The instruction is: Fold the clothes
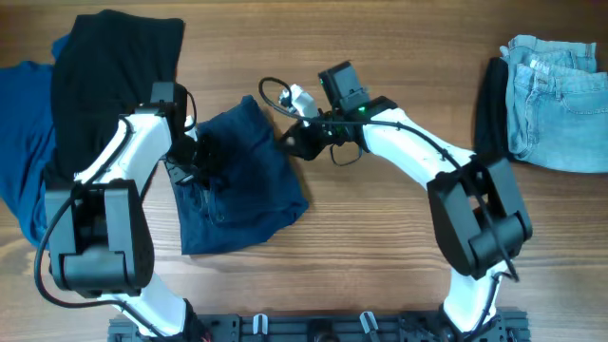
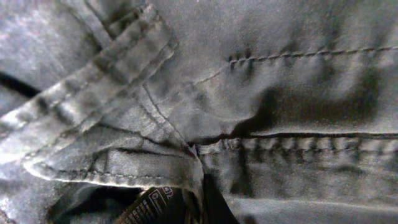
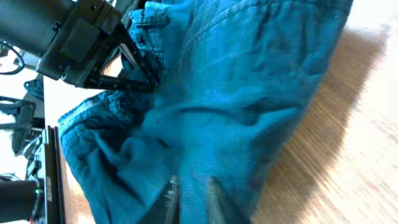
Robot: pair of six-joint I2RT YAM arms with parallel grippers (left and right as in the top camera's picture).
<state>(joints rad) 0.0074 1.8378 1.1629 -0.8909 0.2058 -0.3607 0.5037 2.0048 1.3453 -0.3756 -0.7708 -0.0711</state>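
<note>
The wooden desk carries clothes in three places. At its far left edge a blue garment lies spread out, and a black garment lies partly on top of it, reaching toward the back of the desk. At the far right, a folded pair of light denim jeans rests with a strip of dark cloth touching its left side.

Between these heaps, left of centre, the navy shorts lie in a rumpled bundle directly on the wood. They are well apart from the jeans and near the black garment.

Both arms reach in to the shorts from opposite sides. The left end effector is at the bundle's left edge. Its jaws are closed on the cloth, and its own camera is filled with stitched seams and a hem bunching together right at the fingers. The right end effector is at the upper right corner of the shorts. The right wrist view shows its fingers drawn close together, with the blue fabric lying beyond them.
</note>
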